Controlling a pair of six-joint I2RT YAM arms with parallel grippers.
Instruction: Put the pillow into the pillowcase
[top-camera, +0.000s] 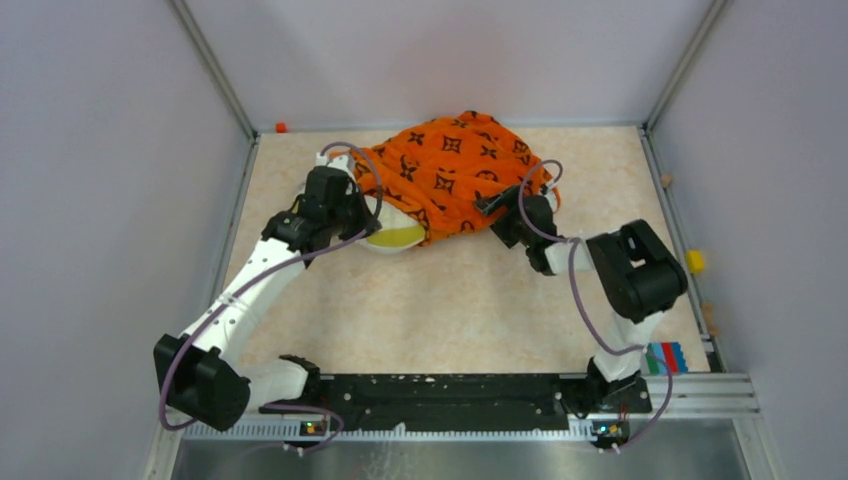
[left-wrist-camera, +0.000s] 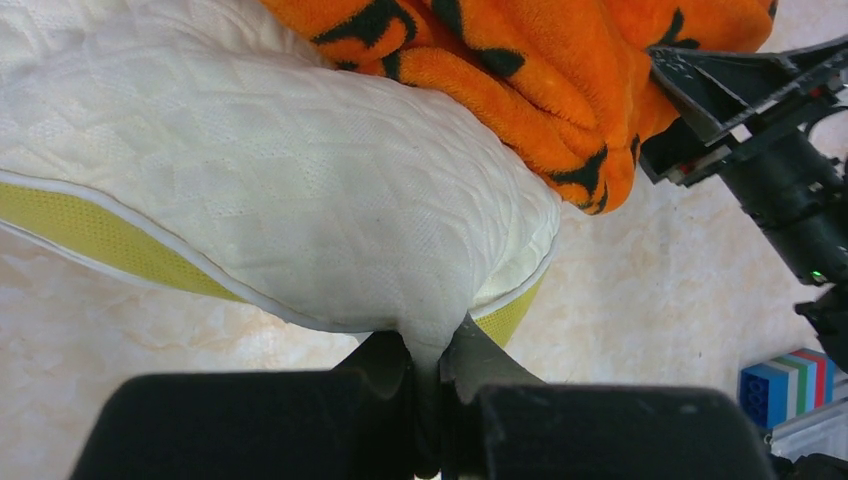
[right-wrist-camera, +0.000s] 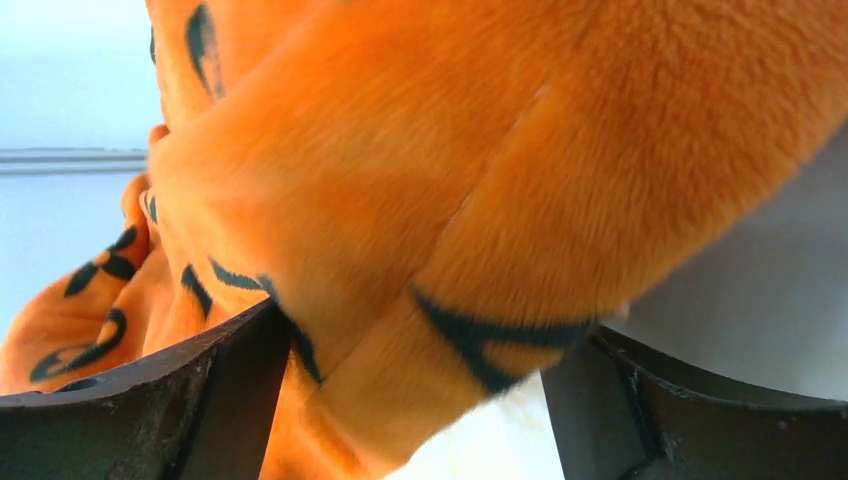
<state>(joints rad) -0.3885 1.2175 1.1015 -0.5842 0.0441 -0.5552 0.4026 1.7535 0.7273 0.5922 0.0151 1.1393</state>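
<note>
Mostly done | pillow (top-camera: 397, 236) lay inside pillowcase (top-camera: 450, 165) at table (top-camera: 450, 310) 12 o'clock; one whole end protruded at 8 o'clock | left gripper (left-wrist-camera: 437, 352) clamped that end | right gripper (right-wrist-camera: 420, 350) jaws stood wide about a fold at 4 o'clock | judged remaining: covering the end.

- Beige marbled worktop (top-camera: 470, 300), evenly lit.
- Plain pale grey walls (top-camera: 100, 150) at left, back and right.
- Aluminium posts (top-camera: 213, 70) in upper corners.
- Metal rail (top-camera: 700, 395) along bottom edge.
- Striped block (top-camera: 665, 357) at lower right.
</note>
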